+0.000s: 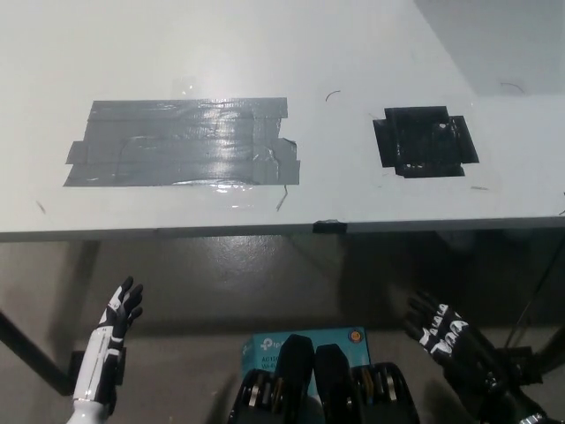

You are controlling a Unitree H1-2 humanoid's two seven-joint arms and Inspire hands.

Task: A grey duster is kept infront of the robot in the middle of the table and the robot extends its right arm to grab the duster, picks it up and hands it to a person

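White surface: table [265, 53]; fills the upper half of the head view; its front edge runs straight across the middle of the picture
Grey patch: tape [181, 141] laid flat in overlapping strips on the left-centre of the table; glossy, wrinkled at its right end
Black patch: square of black tape [425, 141] stuck flat on the right part of the table, well apart from the grey patch
Clip: small dark piece [330, 226] on the table's front edge, between the two patches
Duster: cannot be made out anywhere on the table or in either hand
Right hand [446, 333]: black; below the table edge at lower right; fingers spread and released, grasping nothing
Left hand [122, 305]: white with dark fingers; resting low at lower left, below the table edge; fingers loosely apart, grasping nothing
Box: teal carton [305, 341] on the floor at bottom centre, partly hidden
Floor: dark grey [229, 283]; shadowed under the table
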